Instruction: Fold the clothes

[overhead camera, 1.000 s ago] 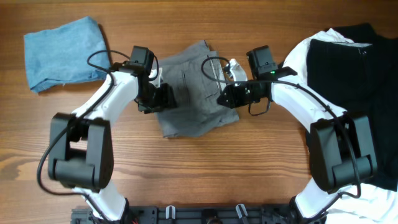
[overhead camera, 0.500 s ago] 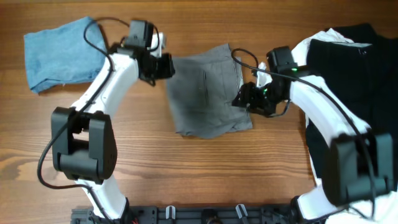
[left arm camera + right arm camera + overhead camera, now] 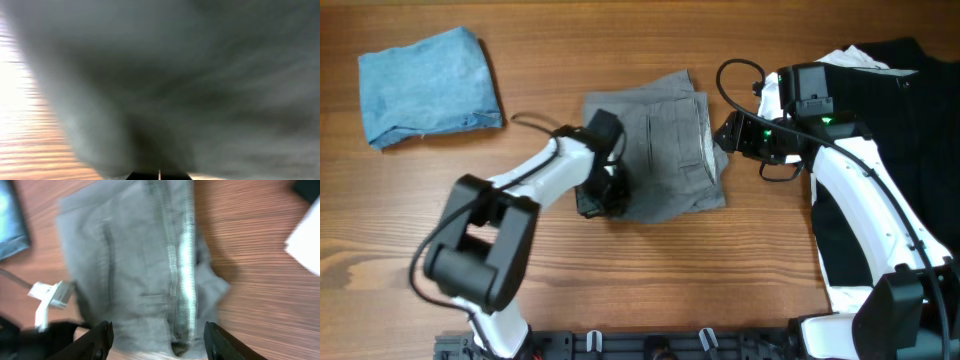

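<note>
Grey shorts (image 3: 655, 140) lie folded mid-tabletop (image 3: 620, 290). My left pincer (image 3: 597, 198) sits at their lower-left corner. Its camera shows only blurred grey cloth, but it's clenched. My right pincer (image 3: 725, 135) is just beside the shorts' right edge. Its fingers (image 3: 102, 339) are spread wide and released, with the shorts lying ahead between them. Blue cloth (image 3: 425, 85) is well apart, at the far left. Black garment (image 3: 885, 140) lies over a white piece (image 3: 848, 58) on my right side.
</note>
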`<state>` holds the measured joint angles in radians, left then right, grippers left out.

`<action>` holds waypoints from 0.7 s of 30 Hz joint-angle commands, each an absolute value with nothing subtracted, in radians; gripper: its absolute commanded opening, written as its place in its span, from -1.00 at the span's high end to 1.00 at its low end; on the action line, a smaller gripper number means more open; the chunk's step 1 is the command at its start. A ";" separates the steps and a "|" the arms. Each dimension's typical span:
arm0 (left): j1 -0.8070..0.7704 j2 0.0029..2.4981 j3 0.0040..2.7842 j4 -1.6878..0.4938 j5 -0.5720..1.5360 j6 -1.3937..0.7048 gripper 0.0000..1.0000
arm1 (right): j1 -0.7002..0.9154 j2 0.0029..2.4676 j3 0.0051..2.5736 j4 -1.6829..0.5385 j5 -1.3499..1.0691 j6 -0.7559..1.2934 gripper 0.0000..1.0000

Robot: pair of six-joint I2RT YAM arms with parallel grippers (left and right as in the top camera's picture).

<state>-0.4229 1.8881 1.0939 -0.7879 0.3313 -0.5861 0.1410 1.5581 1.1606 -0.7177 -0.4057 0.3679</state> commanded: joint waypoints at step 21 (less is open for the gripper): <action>-0.110 1.885 1.461 -1.089 0.460 -0.282 -0.86 | 0.298 1.974 1.157 -0.209 -0.308 0.976 0.87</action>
<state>-0.0624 1.8858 1.5753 -1.1313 0.4618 -0.2481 0.2943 1.9499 1.1576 -0.2035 -0.2913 0.9463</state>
